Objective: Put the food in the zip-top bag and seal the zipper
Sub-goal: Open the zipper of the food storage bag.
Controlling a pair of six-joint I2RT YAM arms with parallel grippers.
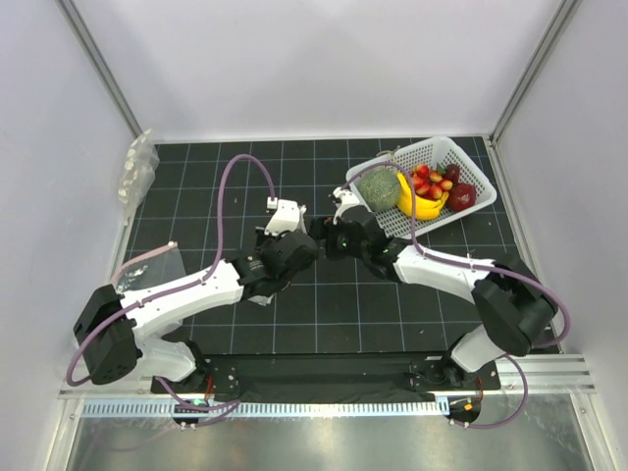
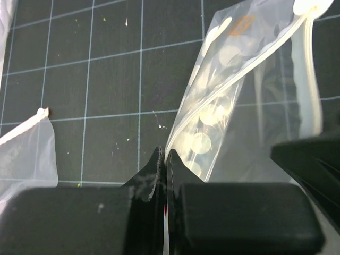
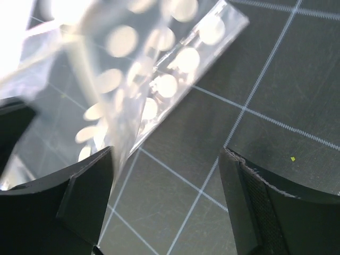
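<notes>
The zip-top bag [image 2: 210, 122] is pinched by one edge in the left jaws, shut tight on it, above the middle of the dark surface [image 1: 324, 314]. The right jaws gape wide beside it (holding nothing). Farther back, right, the food [image 1: 432, 183] lies in the white basket [image 1: 469, 162].

Top cam sits high, above and behind the arm bases, angled down so the whole tabletop [image 1: 329, 314] fits, pretty far out. Each wrist cam rides right behind its own fingers, left gripper [image 2: 164, 159] and right gripper [image 3: 167, 159], staring past them at the gridded tabletop super close. Both wrist views catch the same dotted zip-top bag [image 2: 212, 106] [image 3: 159, 79].
</notes>
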